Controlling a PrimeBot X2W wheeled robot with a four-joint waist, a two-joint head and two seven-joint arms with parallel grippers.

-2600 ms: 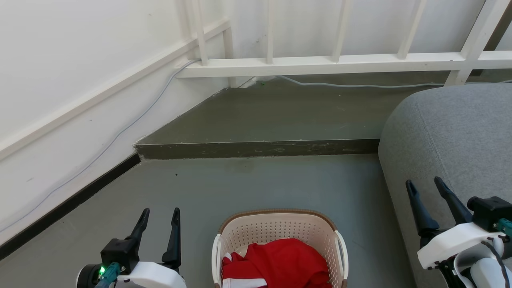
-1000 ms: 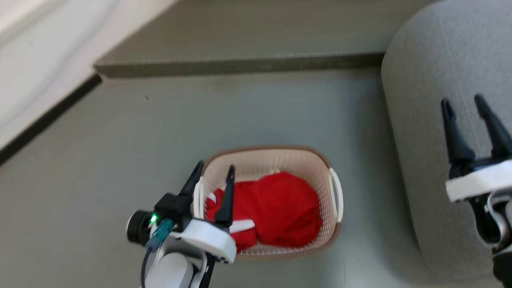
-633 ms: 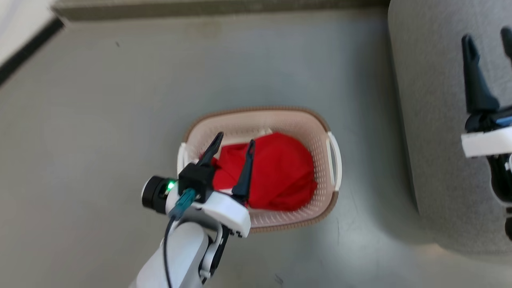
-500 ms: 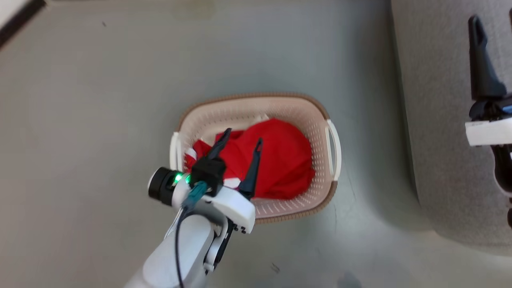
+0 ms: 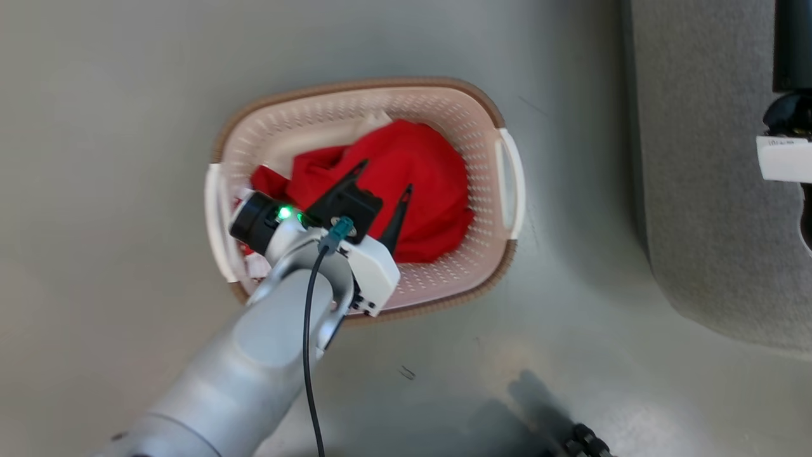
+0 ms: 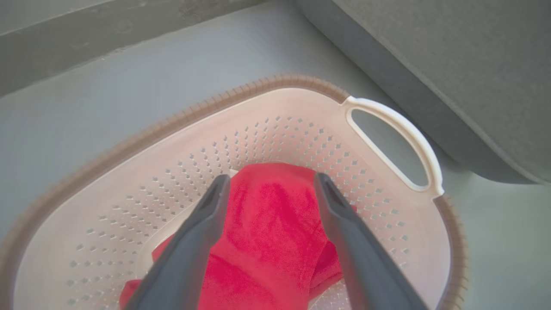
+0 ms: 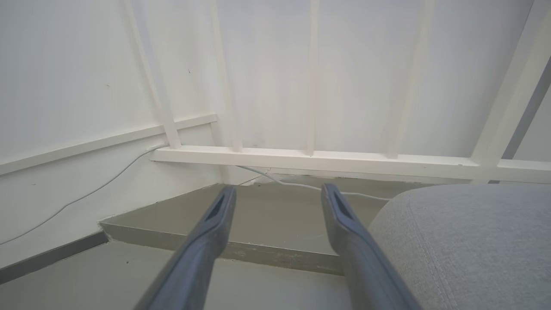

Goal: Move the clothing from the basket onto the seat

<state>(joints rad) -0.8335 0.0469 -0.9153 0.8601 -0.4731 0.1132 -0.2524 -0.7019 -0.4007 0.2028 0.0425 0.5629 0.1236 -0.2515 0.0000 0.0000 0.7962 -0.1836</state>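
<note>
The cream basket (image 5: pixel 355 86) with a brown rim stands on the grey floor. Bright red clothing (image 5: pixel 425 171) lies bunched inside it. My left gripper (image 5: pixel 387 176) hangs over the basket's middle, open, its fingertips just above the red fabric and holding nothing. In the left wrist view the two fingers of the left gripper (image 6: pixel 271 180) straddle the clothing (image 6: pixel 271 228), with the basket's wall (image 6: pixel 275 137) behind. The grey seat (image 5: pixel 698 158) fills the right side. My right gripper (image 7: pixel 279 190) is open and empty, and its wrist (image 5: pixel 785 158) shows above the seat (image 7: pixel 465 241).
A white handle (image 6: pixel 400 129) on the basket faces the seat (image 6: pixel 452 64). A pale scrap (image 5: pixel 374 120) lies at the basket's far wall. Beyond are a raised floor step (image 7: pixel 258 254), a white railing (image 7: pixel 327 159) and a wall cable (image 7: pixel 77 200).
The head camera has tilted down, so the basket now sits mid-frame. My left gripper has moved from beside the basket to over it and lowered toward the clothing. Both grippers stay open.
</note>
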